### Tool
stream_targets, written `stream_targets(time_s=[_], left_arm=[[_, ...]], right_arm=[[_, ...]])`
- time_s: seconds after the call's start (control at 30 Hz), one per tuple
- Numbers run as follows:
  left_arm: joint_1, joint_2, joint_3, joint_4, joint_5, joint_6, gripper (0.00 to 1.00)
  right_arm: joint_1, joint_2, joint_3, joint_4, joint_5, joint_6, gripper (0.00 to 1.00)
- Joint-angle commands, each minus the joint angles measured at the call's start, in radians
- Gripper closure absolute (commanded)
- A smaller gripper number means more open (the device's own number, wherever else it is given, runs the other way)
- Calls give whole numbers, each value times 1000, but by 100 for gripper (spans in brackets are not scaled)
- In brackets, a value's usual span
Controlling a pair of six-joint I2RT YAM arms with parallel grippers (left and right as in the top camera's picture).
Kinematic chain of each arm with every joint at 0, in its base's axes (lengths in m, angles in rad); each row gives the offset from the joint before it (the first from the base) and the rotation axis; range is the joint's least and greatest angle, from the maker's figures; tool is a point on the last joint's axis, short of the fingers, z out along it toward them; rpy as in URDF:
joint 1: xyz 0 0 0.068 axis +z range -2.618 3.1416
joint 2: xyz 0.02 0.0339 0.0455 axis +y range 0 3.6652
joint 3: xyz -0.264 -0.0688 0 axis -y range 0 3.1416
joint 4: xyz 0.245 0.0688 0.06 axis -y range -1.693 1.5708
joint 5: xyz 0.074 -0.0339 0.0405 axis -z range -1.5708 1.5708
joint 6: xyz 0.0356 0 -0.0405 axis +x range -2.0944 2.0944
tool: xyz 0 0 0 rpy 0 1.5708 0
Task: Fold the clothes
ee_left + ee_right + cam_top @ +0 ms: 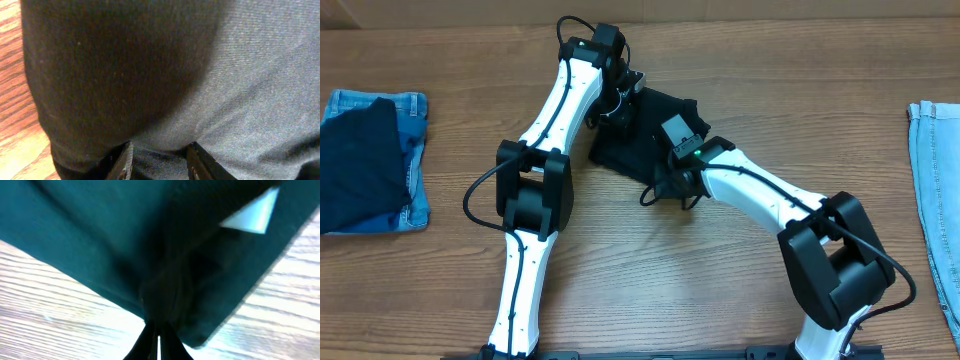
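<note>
The clothes (655, 115) are one black garment bunched into a small heap at the middle of the wooden table. My left gripper (620, 105) reaches down onto the heap's upper left part. In the left wrist view its fingers (160, 155) stand apart, with black fabric (200, 75) lying between them and bulging over the tips. My right gripper (665, 183) is at the heap's near edge. Its jaws (158, 330) are shut together on the fabric edge (100, 240), close to a corner. A small white label (252, 212) shows on the cloth.
A dark navy garment (360, 165) lies on light blue denim (415, 110) at the table's left edge. More light blue denim (935, 200) lies at the right edge. Bare wood (650, 270) surrounds the black heap.
</note>
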Motion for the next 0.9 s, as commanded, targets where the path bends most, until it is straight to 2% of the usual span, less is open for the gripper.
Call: stream_targets(time_s=[0.0, 0.1, 0.23, 0.27, 0.33, 0.37, 0.47, 0.5, 0.53, 0.67, 0.87], left_arm=[[13, 39, 6, -7, -26, 20, 61], [13, 39, 6, -7, -25, 23, 61], [13, 39, 6, -7, -26, 23, 61], [14, 39, 6, -7, -26, 23, 61], [16, 39, 6, -11, -25, 23, 61], [17, 39, 6, -10, -25, 23, 61], [19, 39, 6, -10, -25, 23, 61], [19, 39, 6, -10, -25, 22, 60], [19, 39, 6, -10, -25, 23, 58], [19, 24, 12, -15, 5, 22, 48], [19, -64, 41, -26, 5, 22, 45]], right_arm=[[-94, -46, -3, -62, 176, 51, 96], [-227, -42, -5, -77, 155, 50, 96], [-241, -42, -5, -84, 87, 49, 82], [-235, -42, -5, -90, 87, 49, 81], [-233, -45, 1, -106, 79, 35, 89], [-233, -51, 21, -115, 51, -12, 89], [-230, -95, 141, -150, -29, -138, 88], [-225, -111, 220, -148, -158, -253, 82], [-225, -111, 248, -144, -212, -293, 81], [-225, -75, 250, -53, -250, -311, 80], [-226, 51, 250, 32, -279, -325, 76]])
